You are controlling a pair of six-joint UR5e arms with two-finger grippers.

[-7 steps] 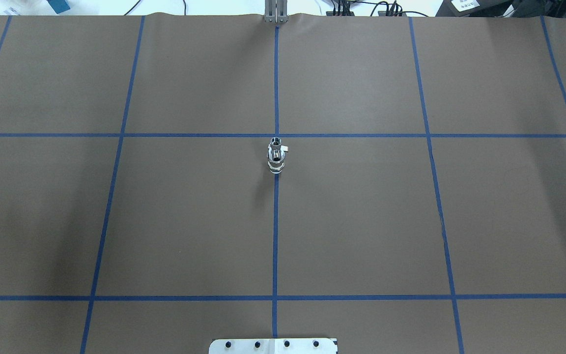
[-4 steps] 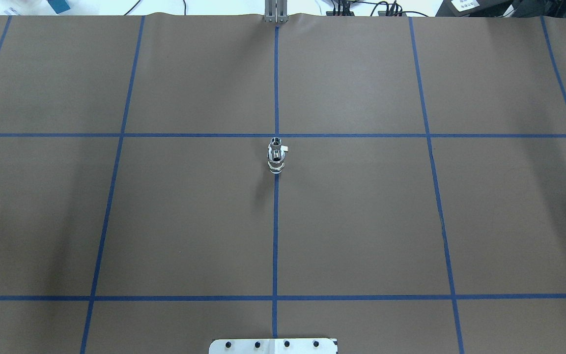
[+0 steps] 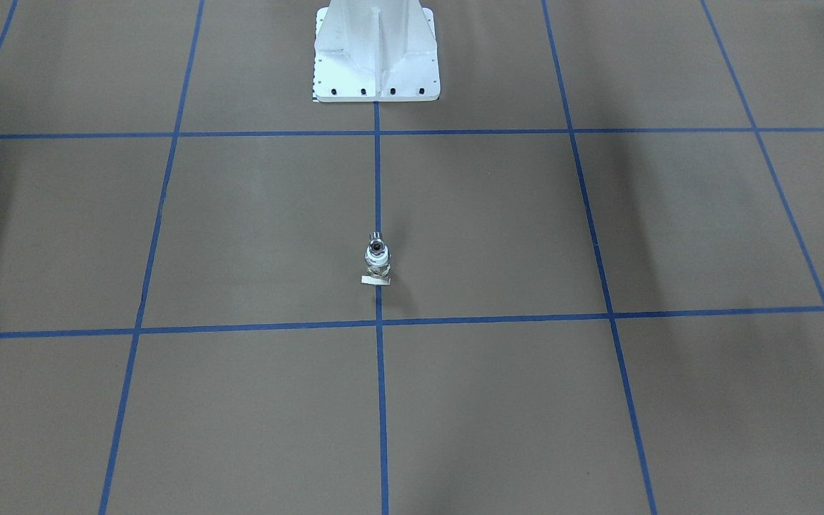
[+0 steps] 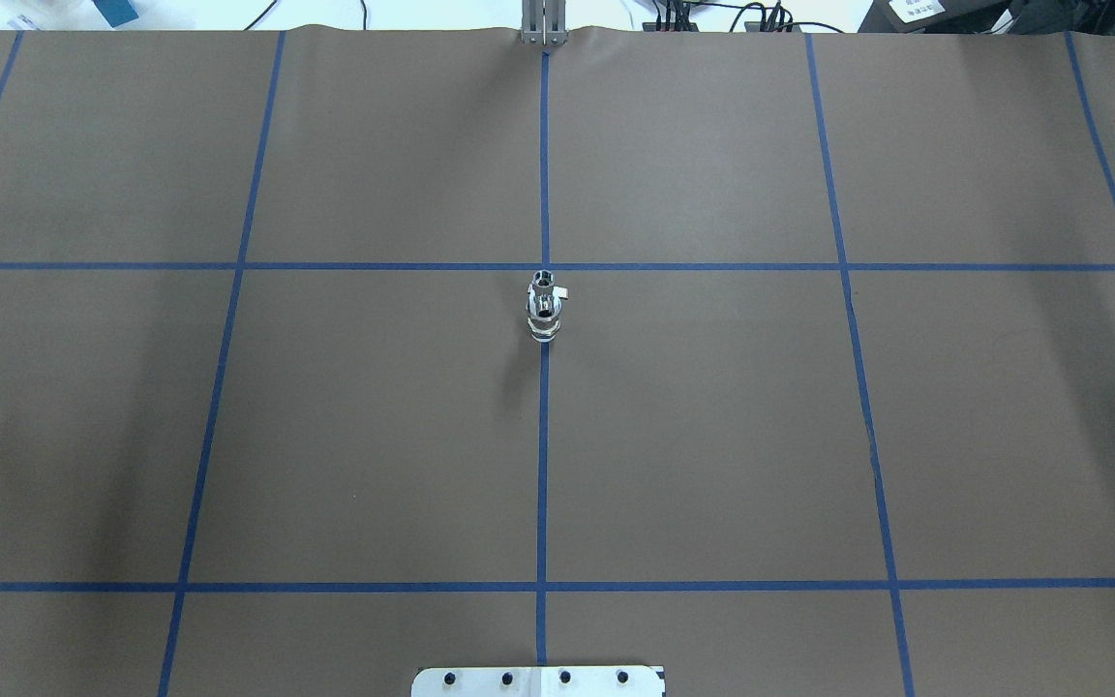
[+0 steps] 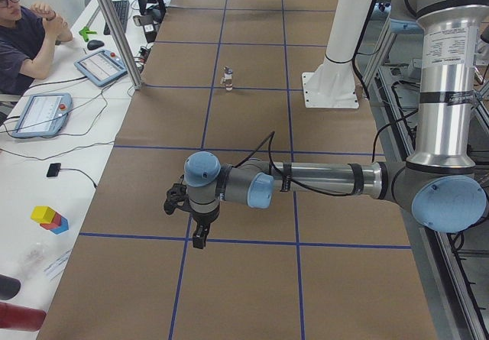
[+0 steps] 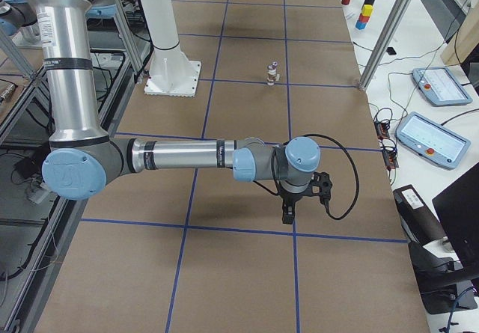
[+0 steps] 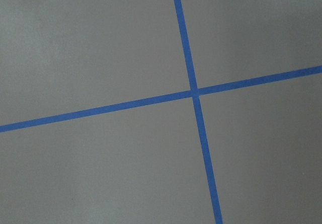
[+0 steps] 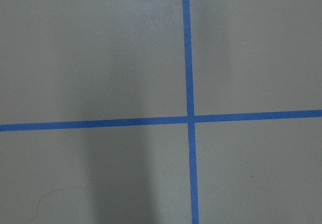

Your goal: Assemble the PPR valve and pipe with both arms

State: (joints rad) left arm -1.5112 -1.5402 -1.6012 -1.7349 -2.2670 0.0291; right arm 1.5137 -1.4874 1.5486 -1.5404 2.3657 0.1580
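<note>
The PPR valve (image 3: 378, 259) stands on a blue line, white pedestal (image 3: 376, 50) well apart.

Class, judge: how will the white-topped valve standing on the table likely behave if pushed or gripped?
The PPR valve stands upright, tall for its narrow base, so a sideways push would probably tip it. Its shiny metallic middle looks rigid, possibly slippery to jaws. Its flat white tab may stop it rolling.

Overhead and front cameras face each other over the PPR valve (image 4: 544, 308); side cameras look lengthwise.
</note>
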